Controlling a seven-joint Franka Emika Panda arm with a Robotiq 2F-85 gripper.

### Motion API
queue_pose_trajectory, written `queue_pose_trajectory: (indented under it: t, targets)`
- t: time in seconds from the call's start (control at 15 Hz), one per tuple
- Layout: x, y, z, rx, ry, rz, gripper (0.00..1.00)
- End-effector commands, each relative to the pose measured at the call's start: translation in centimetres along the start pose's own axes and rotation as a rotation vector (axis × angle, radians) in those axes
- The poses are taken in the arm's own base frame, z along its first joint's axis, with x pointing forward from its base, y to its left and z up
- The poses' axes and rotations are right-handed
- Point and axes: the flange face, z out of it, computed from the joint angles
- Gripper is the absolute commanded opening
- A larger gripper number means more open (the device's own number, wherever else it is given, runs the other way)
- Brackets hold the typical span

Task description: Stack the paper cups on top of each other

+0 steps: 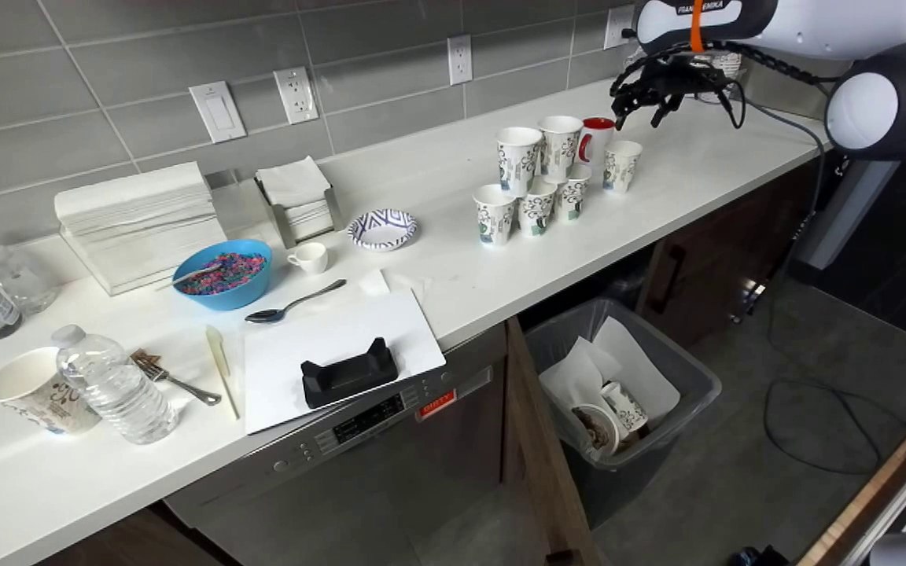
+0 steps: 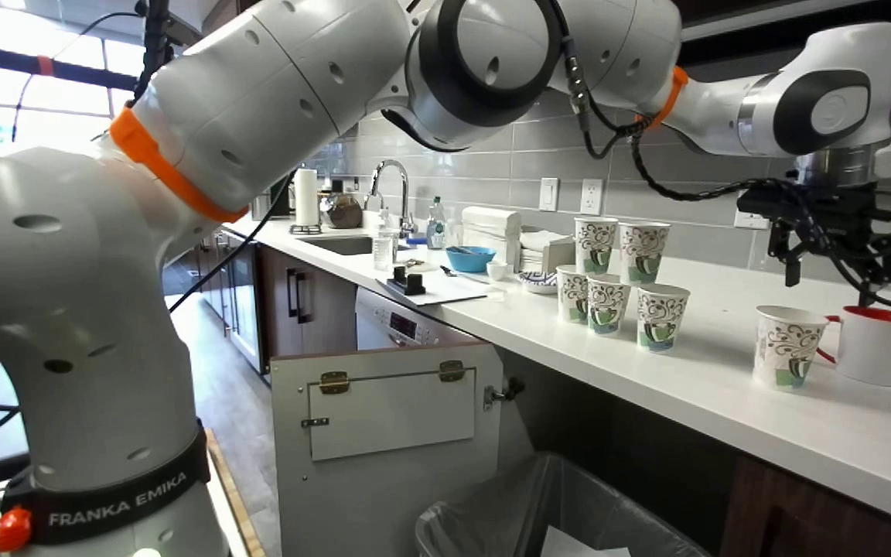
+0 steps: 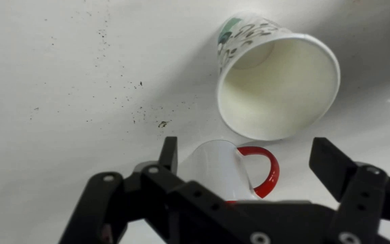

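Wall [image 1: 390, 86] and tabletop [image 1: 705, 149]: grey tile behind, white surface in front, in an exterior view.
Pyramid of paper cups [image 1: 528, 177]: two above three, upper right of centre; a further cup set off-centre would likely topple it, the bases apparently bearing only on rims.
Binned cup [image 1: 624, 405]: right of lower centre, inside the bin [image 1: 630, 479]; shown in no further view.
Lone cup [image 2: 788, 346]: paper, upright, right side in an exterior view, well apart from the pyramid.
Mug [image 2: 879, 352]: white, red-handled, far right; body shown whole, where the wrist view hides much of it.
Pincer [image 2: 830, 288]: upper right, jaws wide apart, nothing held.
Lone cup, wrist view: upper right; inside visible down to its base, as in no exterior view.
Mug, wrist view: lower centre, between the jaws; descending straight would probably strike it, not the cup.
Handle [image 3: 274, 169]: just beside the cup's rim, contact uncertain; a nudge could tip the cup.
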Motion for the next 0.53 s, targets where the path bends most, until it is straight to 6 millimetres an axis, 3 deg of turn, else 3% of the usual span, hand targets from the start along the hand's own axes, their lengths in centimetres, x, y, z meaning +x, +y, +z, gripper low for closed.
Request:
queue_pose_trajectory:
  t: [0.0, 0.27, 0.47]
  targets:
    - [0.6, 1.4, 1.5, -0.02, 0.002, 0.021, 1.0]
    - [0.6, 1.9, 2.6, -0.024, -0.01, 0.021, 1.0]
    - [0.3, 2.0, 3.2, -0.022, -0.039, 0.018, 0.68]
